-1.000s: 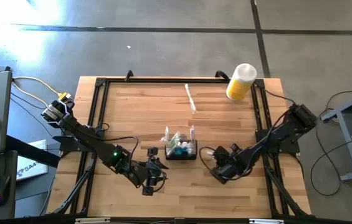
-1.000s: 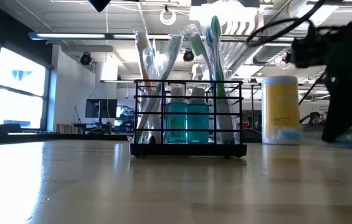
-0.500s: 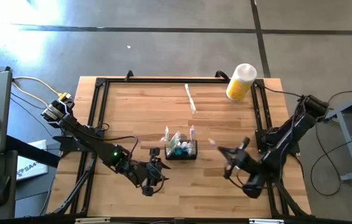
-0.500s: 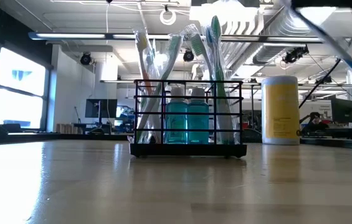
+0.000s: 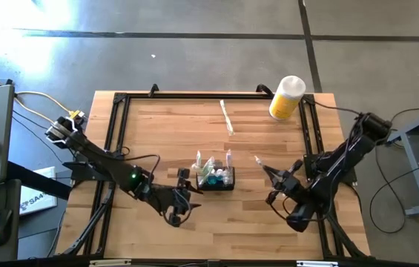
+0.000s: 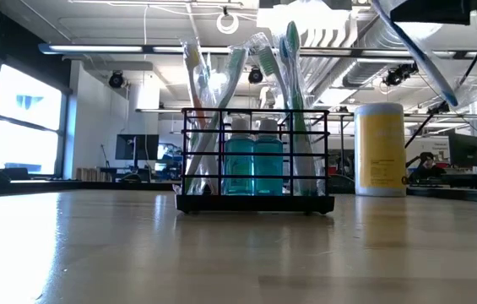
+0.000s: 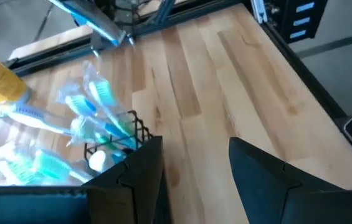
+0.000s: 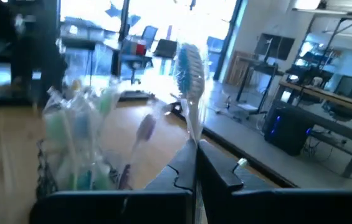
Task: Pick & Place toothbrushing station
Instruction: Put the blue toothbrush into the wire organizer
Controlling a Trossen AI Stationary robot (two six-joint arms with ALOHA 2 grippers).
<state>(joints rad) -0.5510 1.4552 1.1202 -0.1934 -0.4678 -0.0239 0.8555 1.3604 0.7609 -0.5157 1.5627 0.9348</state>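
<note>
Holding a toothbrush [image 5: 258, 161] pinched between pressed-together fingers, the right gripper [image 5: 271, 176] hangs at three o'clock from the toothbrushing station [image 5: 216, 177], well apart. The left gripper [image 5: 187, 188], fingers spread, sits just beside it at eight o'clock. One yellow canister [image 5: 286, 97] stands at the bench's [image 5: 157, 126] far right edge; one loose toothbrush [image 5: 226, 117] lies at twelve o'clock.

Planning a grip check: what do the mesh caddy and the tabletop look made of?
Caddy: thin black wire, probably coated metal; open grid shows the teal bottles through it. Tabletop: light wooden planks, smooth semi-gloss; visible grain and plank seams, and the low view shows reflections.
</note>
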